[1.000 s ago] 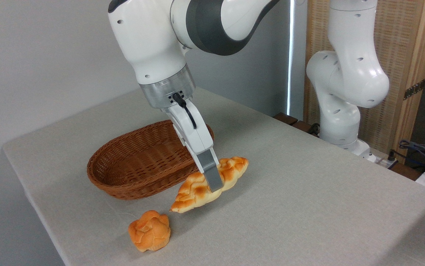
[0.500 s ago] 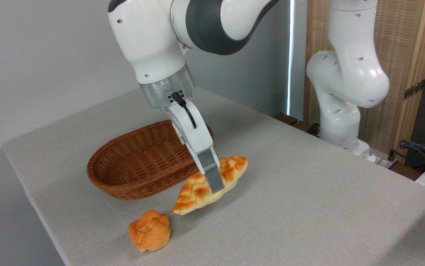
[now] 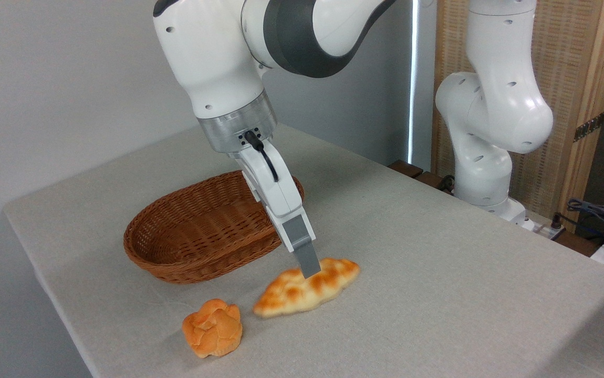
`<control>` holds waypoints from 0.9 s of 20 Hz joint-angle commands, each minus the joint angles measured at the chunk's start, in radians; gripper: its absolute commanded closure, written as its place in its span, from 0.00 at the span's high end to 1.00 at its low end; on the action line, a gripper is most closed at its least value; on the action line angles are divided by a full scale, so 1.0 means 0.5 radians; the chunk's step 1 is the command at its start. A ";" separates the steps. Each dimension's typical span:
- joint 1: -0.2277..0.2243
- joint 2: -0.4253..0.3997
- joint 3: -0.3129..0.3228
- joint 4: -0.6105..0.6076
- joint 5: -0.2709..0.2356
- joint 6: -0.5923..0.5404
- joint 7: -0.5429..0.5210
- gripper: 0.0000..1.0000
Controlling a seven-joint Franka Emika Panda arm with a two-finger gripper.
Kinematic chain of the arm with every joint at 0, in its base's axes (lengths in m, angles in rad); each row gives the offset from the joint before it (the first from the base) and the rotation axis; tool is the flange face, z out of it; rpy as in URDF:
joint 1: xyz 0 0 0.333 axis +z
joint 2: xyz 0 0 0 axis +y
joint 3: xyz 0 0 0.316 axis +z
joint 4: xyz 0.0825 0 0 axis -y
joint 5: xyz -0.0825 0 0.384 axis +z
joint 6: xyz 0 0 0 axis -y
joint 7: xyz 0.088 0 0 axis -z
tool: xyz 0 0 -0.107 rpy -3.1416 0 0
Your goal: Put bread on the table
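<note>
Braided bread (image 3: 306, 286) now lower, blurred

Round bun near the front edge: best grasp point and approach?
Grip the round bun across its widest middle, coming straight down from above. It sits alone on the table, lumpy and roughly dome-shaped, with open cloth on both sides for the fingers. The braided loaf lies close to its right, so I'd close front-to-back.

High oblique view across table (image 3: 438, 273)
</note>
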 commanded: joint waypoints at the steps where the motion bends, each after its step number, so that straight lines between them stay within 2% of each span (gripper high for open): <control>1: -0.009 -0.030 -0.003 -0.001 0.016 0.027 -0.031 1.00; 3: -0.009 -0.030 -0.003 0.033 -0.011 0.027 -0.089 1.00; 5: -0.009 -0.030 -0.003 0.115 -0.072 0.027 -0.242 1.00; 7: 0.006 -0.033 -0.003 0.174 -0.085 0.027 -0.359 1.00; 8: 0.067 -0.030 -0.027 0.235 -0.118 0.027 -0.417 1.00; 10: 0.244 -0.030 -0.183 0.364 -0.290 0.014 -0.521 1.00; 11: 0.333 -0.030 -0.263 0.419 -0.333 0.014 -0.546 1.00; 12: 0.368 -0.024 -0.309 0.480 -0.355 0.008 -0.549 1.00; 15: 0.374 -0.011 -0.334 0.591 -0.508 -0.032 -0.696 1.00; 18: 0.374 -0.011 -0.414 0.594 -0.487 -0.102 -0.761 1.00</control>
